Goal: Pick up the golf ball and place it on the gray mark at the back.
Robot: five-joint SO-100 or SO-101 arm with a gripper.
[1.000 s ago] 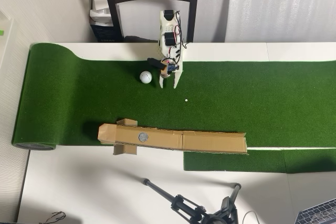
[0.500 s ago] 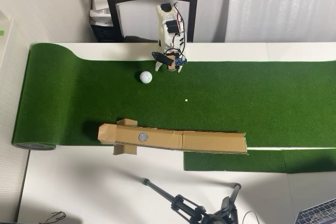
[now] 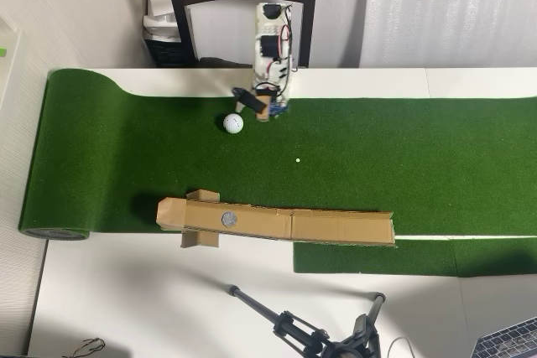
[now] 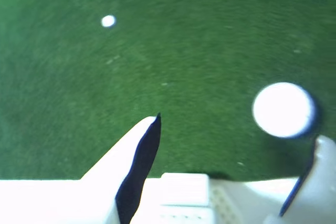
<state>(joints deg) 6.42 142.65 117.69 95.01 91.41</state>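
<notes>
Since a second ago the arm has pulled back toward its base and swung left in the overhead view, so the jaws (image 3: 249,106) now sit above and just to the side of the ball (image 3: 233,123), not touching it. Jaws stand spread and empty; the wrist view shows the ball (image 4: 283,109) off to the right, by one finger (image 4: 323,177), not centred. Closing from here would shut on empty air, well above the ball. The gray mark (image 3: 229,219) sits on the cardboard ramp (image 3: 336,225), well apart.
</notes>
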